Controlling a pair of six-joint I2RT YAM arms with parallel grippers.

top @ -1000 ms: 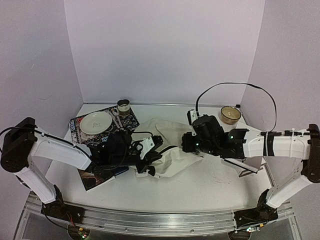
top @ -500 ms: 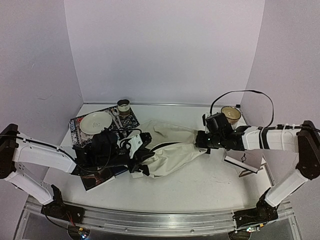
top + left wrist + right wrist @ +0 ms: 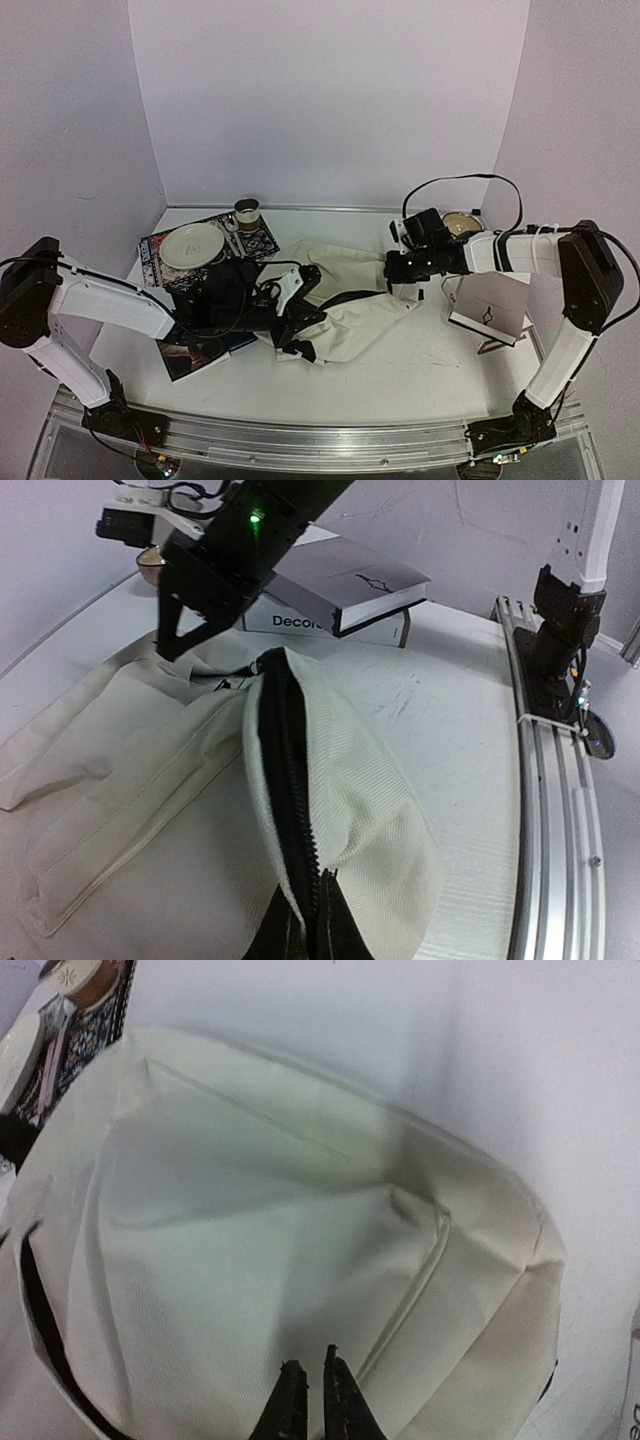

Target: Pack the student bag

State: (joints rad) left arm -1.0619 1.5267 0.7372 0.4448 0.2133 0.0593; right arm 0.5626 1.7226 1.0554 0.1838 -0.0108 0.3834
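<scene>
From above, the student bag (image 3: 350,310), soft, light and floppy, so best pinched at its stiffer zipper seam (image 3: 345,298), lies flat on the table (image 3: 420,370) between the left gripper (image 3: 285,318) and right gripper (image 3: 400,272); the left wrist view shows the left fingers clamped on that seam; the right wrist view shows the right fingers nearly closed over the bag's cream panel, any fold caught unclear.

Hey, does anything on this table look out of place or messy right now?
The student bag lies limp and creased on the table. At right, a white book rests crookedly on a second book, overhanging it.
</scene>
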